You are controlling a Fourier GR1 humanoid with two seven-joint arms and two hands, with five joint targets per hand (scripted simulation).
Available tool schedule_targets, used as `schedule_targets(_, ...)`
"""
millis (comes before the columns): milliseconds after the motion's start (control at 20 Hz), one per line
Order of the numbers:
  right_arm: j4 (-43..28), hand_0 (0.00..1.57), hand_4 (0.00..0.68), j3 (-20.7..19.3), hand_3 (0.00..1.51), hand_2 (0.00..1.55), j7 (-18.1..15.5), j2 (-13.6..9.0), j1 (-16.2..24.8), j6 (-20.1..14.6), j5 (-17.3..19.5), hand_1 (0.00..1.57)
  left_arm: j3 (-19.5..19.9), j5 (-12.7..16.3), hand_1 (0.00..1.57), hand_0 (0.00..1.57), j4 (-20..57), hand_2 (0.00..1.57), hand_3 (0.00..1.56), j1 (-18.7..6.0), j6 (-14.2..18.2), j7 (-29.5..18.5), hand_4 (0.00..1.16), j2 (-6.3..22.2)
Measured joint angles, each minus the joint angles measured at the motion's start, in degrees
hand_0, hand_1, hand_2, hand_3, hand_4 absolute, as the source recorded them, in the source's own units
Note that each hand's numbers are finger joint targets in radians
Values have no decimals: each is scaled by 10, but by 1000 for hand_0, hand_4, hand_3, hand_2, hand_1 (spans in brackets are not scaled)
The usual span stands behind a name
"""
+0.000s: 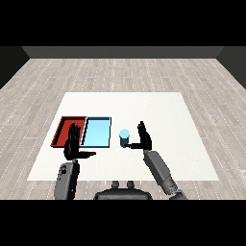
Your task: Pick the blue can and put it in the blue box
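Note:
A small blue can (124, 138) stands upright on the white table, just right of the light blue tray (96, 131). My right hand (143, 137) is beside the can on its right, fingers straight and pointing up, thumb reaching toward the can's base; it is open and holds nothing. My left hand (73, 143) hovers over the near edge of the red tray (62, 129), fingers straight, thumb pointing right, open and holding nothing. Both trays look empty.
The red tray and the light blue tray lie side by side at the table's left. The white table (158, 115) stretches far to the right and behind the can. Wooden floor surrounds it.

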Motion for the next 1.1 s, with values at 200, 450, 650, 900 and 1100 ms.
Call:
schedule_targets(200, 28, 0, 0, 13, 0, 0, -19, 0, -8, -2, -15, 0, -2, -3, 0, 0, -8, 0, 0, -2, 5, 5, 0, 0)
schedule_targets(450, 79, 0, 0, 27, 0, 0, -43, 0, -33, -1, -42, 0, 1, -1, 0, 0, -3, 0, 0, -8, 5, 4, 0, 3)
schedule_targets(650, 100, 0, 0, 46, 0, 0, -56, 0, -50, -4, -71, 0, -4, 1, 0, 0, -33, 0, 0, 20, 2, 8, 0, 1)
schedule_targets(900, 145, 0, 0, 79, 0, 0, -75, 0, -91, -22, -118, 0, 6, 4, 0, 0, -7, 0, 0, -1, -3, 0, 0, 8)
schedule_targets(1100, 171, 0, 0, 93, 0, 0, -85, 0, -110, -22, -133, 0, 2, -3, 0, 0, -5, 0, 0, -3, 2, 1, 0, 6)
